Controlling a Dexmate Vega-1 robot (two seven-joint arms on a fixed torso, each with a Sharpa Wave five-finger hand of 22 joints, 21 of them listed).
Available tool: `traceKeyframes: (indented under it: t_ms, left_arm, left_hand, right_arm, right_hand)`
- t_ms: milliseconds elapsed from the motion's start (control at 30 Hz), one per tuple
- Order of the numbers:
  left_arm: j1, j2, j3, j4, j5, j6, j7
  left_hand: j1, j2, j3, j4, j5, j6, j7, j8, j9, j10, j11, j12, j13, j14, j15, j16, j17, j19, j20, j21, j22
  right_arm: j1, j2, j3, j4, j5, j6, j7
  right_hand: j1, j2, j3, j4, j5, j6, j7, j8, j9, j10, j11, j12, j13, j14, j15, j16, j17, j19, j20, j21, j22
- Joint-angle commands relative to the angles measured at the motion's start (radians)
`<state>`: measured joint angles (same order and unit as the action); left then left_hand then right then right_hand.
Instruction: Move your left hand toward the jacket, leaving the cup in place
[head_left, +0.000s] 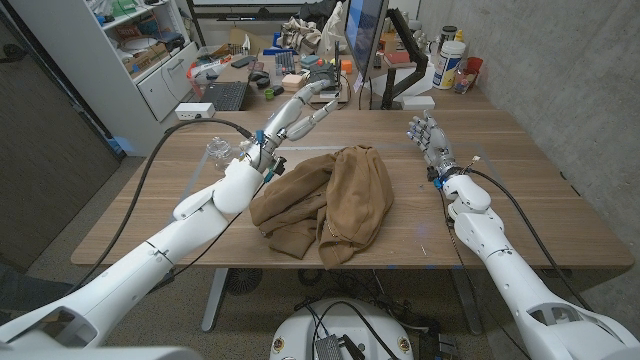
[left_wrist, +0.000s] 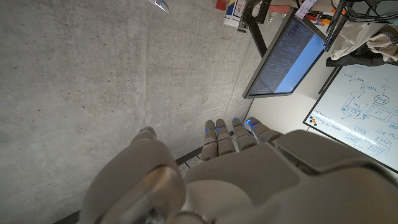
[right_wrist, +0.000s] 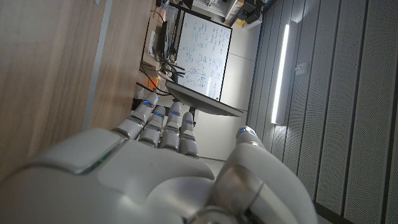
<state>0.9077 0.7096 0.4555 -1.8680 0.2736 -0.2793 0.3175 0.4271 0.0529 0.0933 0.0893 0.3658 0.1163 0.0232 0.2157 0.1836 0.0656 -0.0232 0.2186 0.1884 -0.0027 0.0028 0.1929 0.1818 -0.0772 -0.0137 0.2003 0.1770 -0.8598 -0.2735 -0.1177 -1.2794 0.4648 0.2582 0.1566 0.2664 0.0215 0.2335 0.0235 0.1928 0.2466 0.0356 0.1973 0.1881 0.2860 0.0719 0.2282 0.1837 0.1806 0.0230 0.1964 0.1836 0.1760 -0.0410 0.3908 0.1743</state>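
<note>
Progress: judging by how things lie, the cup part looks settled, since the small clear glass cup (head_left: 217, 150) stands alone on the wooden desk (head_left: 520, 190) with nothing gripping it. The approach to the jacket is not yet finished.

Left robot hand: the left robot hand (head_left: 296, 113) is raised above the far half of the desk, fingers stretched forward and slightly apart, holding nothing. In the left wrist view the left robot hand (left_wrist: 230, 140) shows its fingers extended side by side, with a concrete wall, a monitor and a whiteboard beyond them.

Cup relative to left robot hand: behind it and out to its left, beside the wrist, apart from the fingers.

Jacket: the crumpled tan-brown fabric jacket (head_left: 330, 200) lies in a heap mid-desk, below and nearer the robot than the left fingers, just to the right of the left forearm.

What is left: my judgement is that the left robot hand must drop and draw back toward the cloth.

Right robot hand: the right robot hand (head_left: 432, 142) stands to the jacket's right, well apart from it, fingers spread, empty.
</note>
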Motion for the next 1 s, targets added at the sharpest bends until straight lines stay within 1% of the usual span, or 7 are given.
traceKeyframes:
  t_ms: [33, 300, 467, 733, 900, 1000]
  left_arm:
    - [0.005, 0.014, 0.016, -0.033, 0.085, 0.034, 0.014]
    - [0.005, 0.029, 0.021, -0.055, 0.108, 0.051, 0.001]
    - [0.001, 0.037, 0.028, -0.070, 0.134, 0.070, -0.010]
    - [-0.008, 0.044, 0.041, -0.084, 0.156, 0.099, -0.030]
    - [-0.012, 0.050, 0.048, -0.094, 0.169, 0.115, -0.040]
    - [-0.014, 0.053, 0.050, -0.098, 0.173, 0.122, -0.045]
  left_hand:
    - [0.011, 0.003, 0.002, -0.005, 0.005, 0.011, 0.003, 0.004, 0.005, 0.007, -0.001, 0.002, 0.003, 0.002, 0.000, 0.003, 0.003, -0.006, 0.006, 0.003, 0.003]
    - [0.012, 0.003, 0.000, -0.006, 0.005, 0.013, 0.001, 0.003, 0.005, 0.009, -0.001, 0.001, 0.004, 0.003, 0.001, 0.003, 0.003, -0.007, 0.007, 0.002, 0.003]
    - [0.014, 0.004, -0.001, -0.006, 0.005, 0.015, 0.000, 0.002, 0.005, 0.011, 0.000, 0.000, 0.004, 0.006, 0.002, 0.003, 0.003, 0.013, 0.008, 0.010, 0.004]
    - [0.015, 0.005, -0.003, -0.006, 0.004, 0.022, -0.001, 0.003, 0.005, 0.013, -0.003, 0.000, 0.004, 0.009, 0.004, 0.003, 0.003, 0.018, 0.009, 0.012, 0.004]
    - [0.015, 0.005, -0.004, -0.006, 0.004, 0.031, -0.004, 0.005, 0.005, 0.012, -0.004, -0.001, 0.004, 0.009, 0.003, 0.002, 0.003, 0.010, 0.010, 0.008, 0.005]
    - [0.016, 0.005, -0.005, -0.006, 0.004, 0.032, -0.005, 0.005, 0.005, 0.014, -0.006, -0.001, 0.004, 0.008, 0.002, 0.002, 0.003, 0.005, 0.015, 0.006, 0.005]
  right_arm:
    - [0.004, 0.003, 0.002, 0.015, 0.003, 0.005, 0.007]
    - [0.004, 0.005, 0.003, 0.019, 0.005, 0.006, 0.011]
    - [0.005, 0.007, 0.004, 0.025, 0.004, 0.009, 0.012]
    - [0.007, 0.009, 0.007, 0.032, 0.005, 0.015, 0.018]
    - [0.006, 0.009, 0.009, 0.032, 0.006, 0.020, 0.020]
    - [0.006, 0.009, 0.010, 0.031, 0.006, 0.020, 0.019]
  right_hand:
    - [0.000, 0.005, 0.002, -0.008, 0.005, 0.009, 0.002, 0.002, 0.003, 0.007, -0.002, -0.002, 0.003, 0.009, 0.000, -0.002, 0.003, 0.011, 0.003, -0.007, 0.004]
    - [0.000, 0.006, 0.002, -0.009, 0.005, 0.011, 0.000, 0.002, 0.003, 0.009, -0.002, -0.002, 0.003, 0.009, 0.000, -0.002, 0.003, 0.013, 0.003, -0.010, 0.004]
    - [-0.001, 0.006, 0.001, -0.009, 0.005, 0.012, 0.000, 0.002, 0.003, 0.010, -0.002, -0.002, 0.003, 0.009, 0.000, -0.002, 0.003, 0.013, 0.003, -0.012, 0.004]
    - [-0.001, 0.006, 0.001, -0.010, 0.005, 0.012, -0.001, 0.002, 0.003, 0.008, -0.003, -0.003, 0.003, 0.009, 0.001, -0.003, 0.003, 0.014, 0.003, -0.014, 0.005]
    - [-0.001, 0.007, 0.001, -0.010, 0.005, 0.012, 0.000, 0.002, 0.003, 0.009, -0.003, -0.003, 0.003, 0.010, 0.000, -0.003, 0.003, 0.015, 0.004, -0.016, 0.005]
    - [-0.002, 0.007, 0.000, -0.010, 0.005, 0.012, -0.001, 0.002, 0.003, 0.009, -0.001, -0.003, 0.003, 0.010, 0.001, -0.003, 0.003, 0.016, 0.004, -0.017, 0.005]
